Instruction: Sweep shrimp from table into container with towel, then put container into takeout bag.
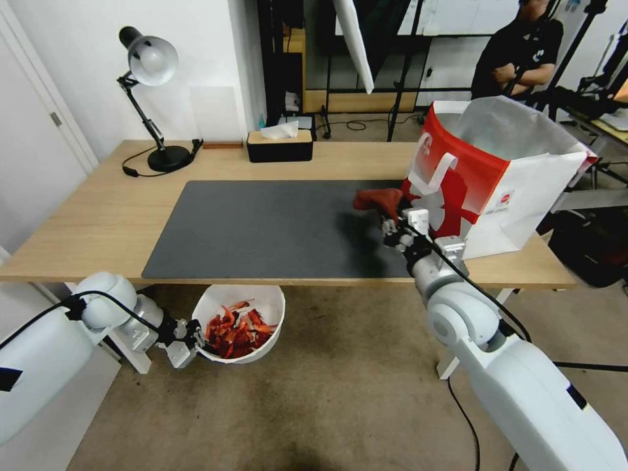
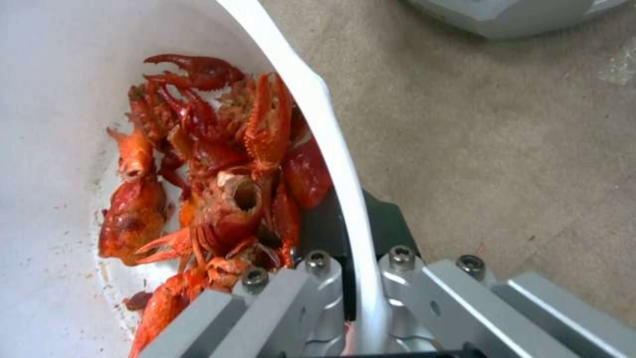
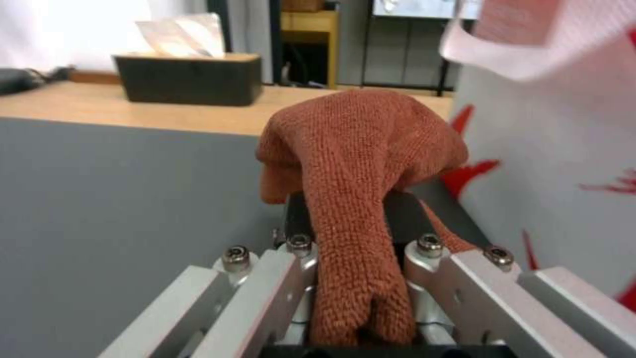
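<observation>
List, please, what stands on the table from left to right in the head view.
Desk lamp → black tissue box → red-brown towel in the right end effector → takeout bag.

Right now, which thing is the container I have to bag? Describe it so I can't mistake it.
Look below the near edge of the table, over the carpet. The left claw is shut on the rim of the container, a deep round white bowl. It alone holds the red shrimp; the tissue box is black and rectangular.
</observation>
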Controlling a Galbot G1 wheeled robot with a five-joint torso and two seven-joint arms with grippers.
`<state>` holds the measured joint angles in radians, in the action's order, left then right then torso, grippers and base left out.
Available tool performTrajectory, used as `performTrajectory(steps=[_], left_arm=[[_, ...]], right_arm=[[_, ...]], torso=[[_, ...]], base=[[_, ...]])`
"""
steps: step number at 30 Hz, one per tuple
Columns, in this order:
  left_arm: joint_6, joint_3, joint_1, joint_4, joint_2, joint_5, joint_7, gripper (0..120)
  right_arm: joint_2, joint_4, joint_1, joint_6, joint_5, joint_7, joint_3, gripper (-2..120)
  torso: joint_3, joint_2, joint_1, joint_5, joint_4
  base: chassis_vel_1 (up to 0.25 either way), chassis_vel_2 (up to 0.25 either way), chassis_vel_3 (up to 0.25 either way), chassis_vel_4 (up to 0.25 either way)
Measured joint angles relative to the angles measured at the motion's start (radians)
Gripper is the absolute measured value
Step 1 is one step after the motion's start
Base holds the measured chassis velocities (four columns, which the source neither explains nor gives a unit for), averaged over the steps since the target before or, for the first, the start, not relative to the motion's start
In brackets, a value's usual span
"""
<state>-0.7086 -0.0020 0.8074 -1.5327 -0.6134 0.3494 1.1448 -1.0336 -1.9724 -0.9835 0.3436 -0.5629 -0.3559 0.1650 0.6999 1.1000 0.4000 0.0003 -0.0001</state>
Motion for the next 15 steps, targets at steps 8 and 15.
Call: performTrajectory(steps=[8,15], left_arm=[[-0.001,0.009,-0.006,0.001,-0.011,0.004,0.0,0],[-0.001,0.006,0.003,-0.005,-0.005,0.004,0.0,0]], right_arm=[[-0.011,0.016,-0.029,0.033,0.019,-0.041,0.026,20],[-0.018,0.011,-0.031,0.078,0.019,-0.047,0.03,45]], torso=[[0.0,0.0,0.0,-0.0001,0.0001],[0.0,0.0,0.0,-0.0005,0.0002]], base=[[0.0,0.0,0.0,0.0],[0.0,0.0,0.0,0.0]])
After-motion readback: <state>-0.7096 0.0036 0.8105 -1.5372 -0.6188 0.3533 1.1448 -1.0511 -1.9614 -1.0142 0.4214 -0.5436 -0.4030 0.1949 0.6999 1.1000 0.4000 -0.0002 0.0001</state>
